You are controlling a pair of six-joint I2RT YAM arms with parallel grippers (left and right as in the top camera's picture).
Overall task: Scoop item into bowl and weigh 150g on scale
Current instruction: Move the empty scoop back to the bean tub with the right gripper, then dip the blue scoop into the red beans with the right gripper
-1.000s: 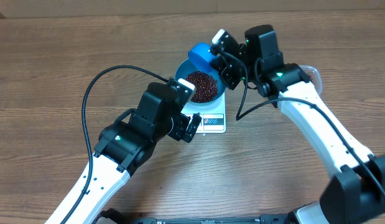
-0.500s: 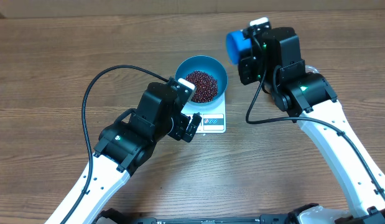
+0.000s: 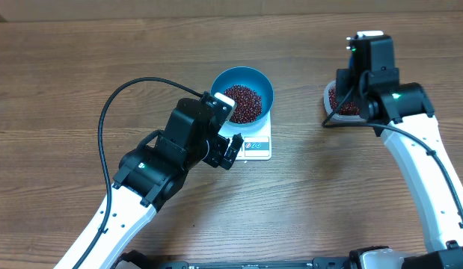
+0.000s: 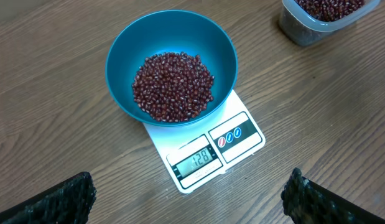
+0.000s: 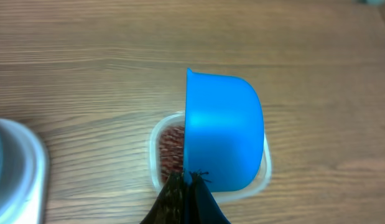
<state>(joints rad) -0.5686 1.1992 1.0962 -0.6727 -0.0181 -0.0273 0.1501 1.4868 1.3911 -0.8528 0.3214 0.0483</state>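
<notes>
a round deep blue bowl (image 4: 127,53) sits on a small flat white square scale (image 4: 161,140), covering its rear part, on the wooden desk (image 4: 55,143). a loose pile of small dark red-brown beans (image 4: 173,86) lies in the bottom of the bowl, and the scale's display appears to read 128. the left jaws stand wide apart and empty, above the desk just in front of the scale. well off to the right, the right jaws are clamped tight on a small blue plastic scoop (image 5: 223,134). the scoop is turned on its side over a clear plastic tub (image 5: 156,146) with more beans inside.
</notes>
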